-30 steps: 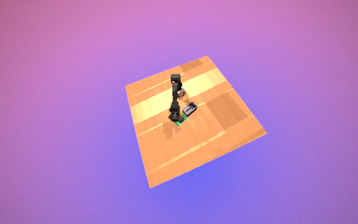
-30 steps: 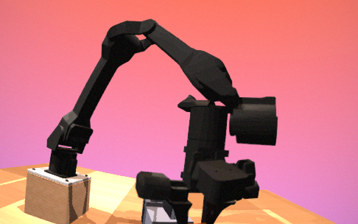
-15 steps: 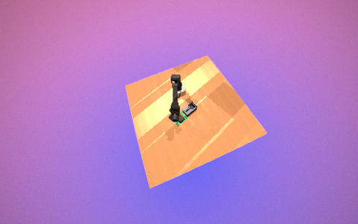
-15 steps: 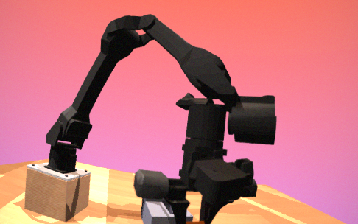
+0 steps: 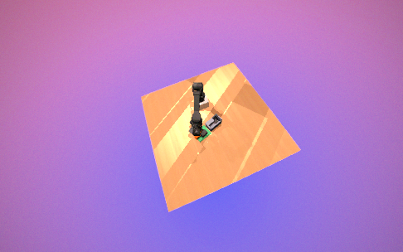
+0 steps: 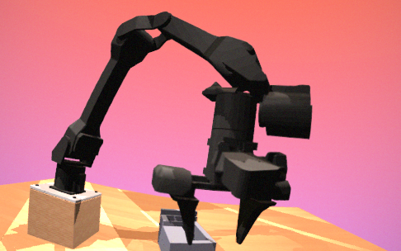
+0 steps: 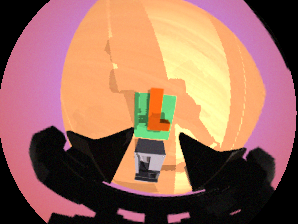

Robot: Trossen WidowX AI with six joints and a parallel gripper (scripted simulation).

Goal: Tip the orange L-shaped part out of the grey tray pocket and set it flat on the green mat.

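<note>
The orange L-shaped part (image 7: 156, 102) (image 5: 196, 137) lies on the green mat (image 7: 170, 104) (image 5: 201, 139), looking flat. In the wrist view its short leg is at the end nearer the tray and points right; its long leg reaches slightly past the mat's far edge. Which face is up is hard to tell. My gripper (image 6: 214, 243) (image 7: 156, 132) is open and empty, above the part and apart from it. The grey tray (image 5: 211, 125) (image 6: 180, 237) (image 7: 157, 159) stands beside the mat with its pocket empty. The part and mat are out of frame in the exterior view.
The arm's base stands on a wooden block (image 6: 54, 219) left of the tray in the exterior view, on the wooden table (image 5: 243, 153). The tray's raised walls are close to the mat's edge. Arm shadows and bright light stripes cross the table.
</note>
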